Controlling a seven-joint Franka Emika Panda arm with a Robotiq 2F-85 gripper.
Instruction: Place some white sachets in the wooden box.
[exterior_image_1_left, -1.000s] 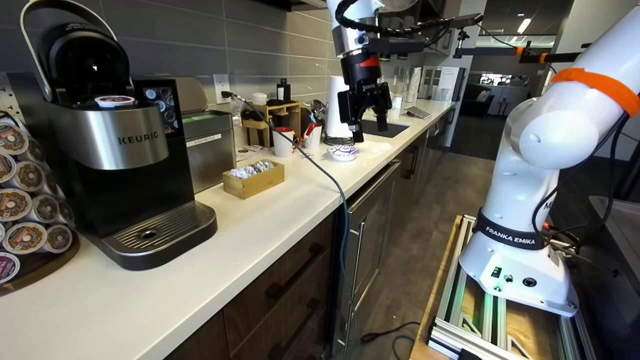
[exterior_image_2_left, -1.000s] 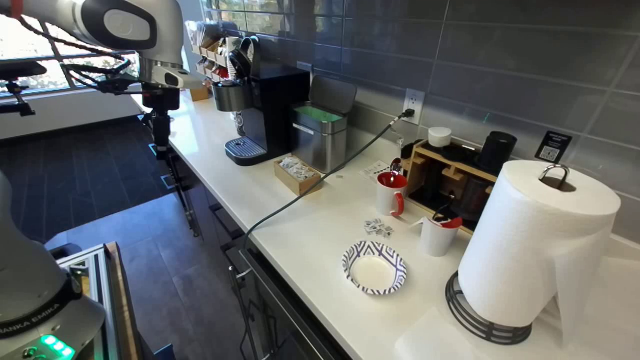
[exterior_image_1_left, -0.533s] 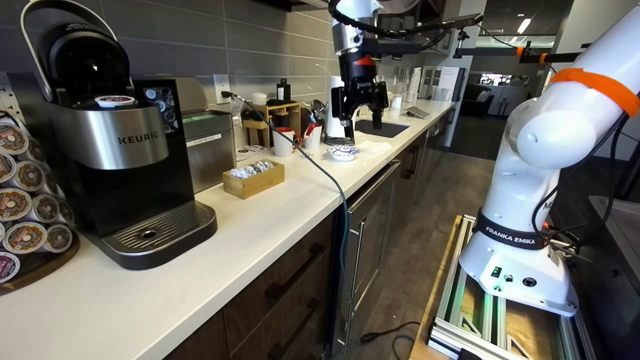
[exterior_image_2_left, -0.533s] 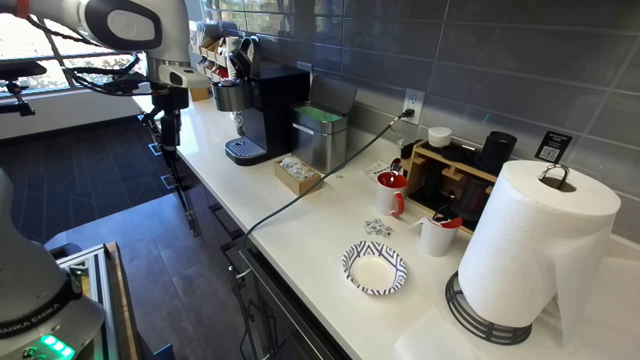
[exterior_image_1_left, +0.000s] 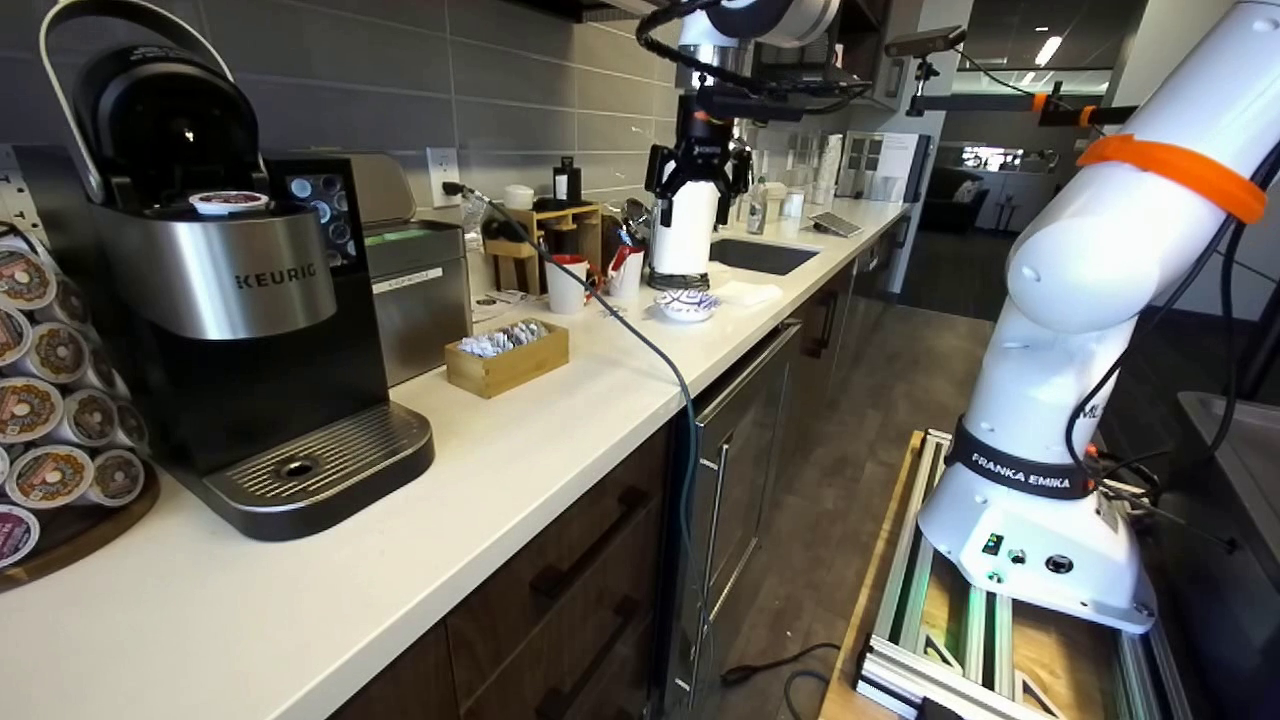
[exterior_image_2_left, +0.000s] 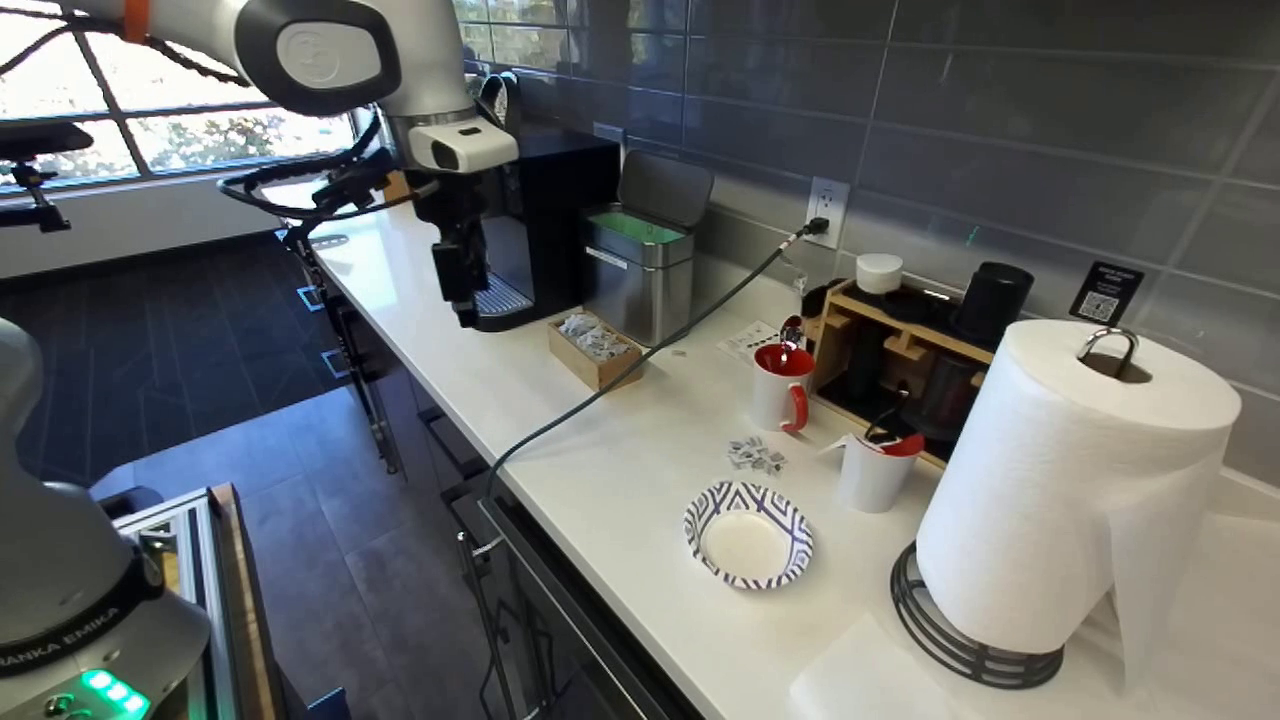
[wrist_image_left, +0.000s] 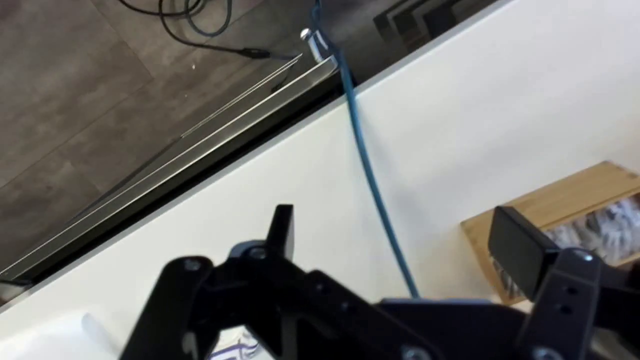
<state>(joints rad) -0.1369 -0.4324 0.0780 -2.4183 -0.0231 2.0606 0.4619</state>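
Note:
The wooden box stands on the counter beside the steel bin, filled with white sachets. It also shows in an exterior view and at the right of the wrist view. A loose pile of white sachets lies on the counter between a patterned bowl and a red-and-white mug. My gripper is open and empty, high above the counter. In an exterior view the gripper appears in front of the coffee machine. In the wrist view the gripper's fingers are wide apart; the loose pile is not visible there.
A cable runs from the wall outlet across the counter, past the box, over the front edge. Near the pile stand the patterned bowl, mugs and a paper towel roll. The coffee machine and steel bin flank the box.
The arm has swung: in one view the gripper moves right toward the box, in another it shifts left and upward. It stays open. The box, sachets and bowl have not moved.

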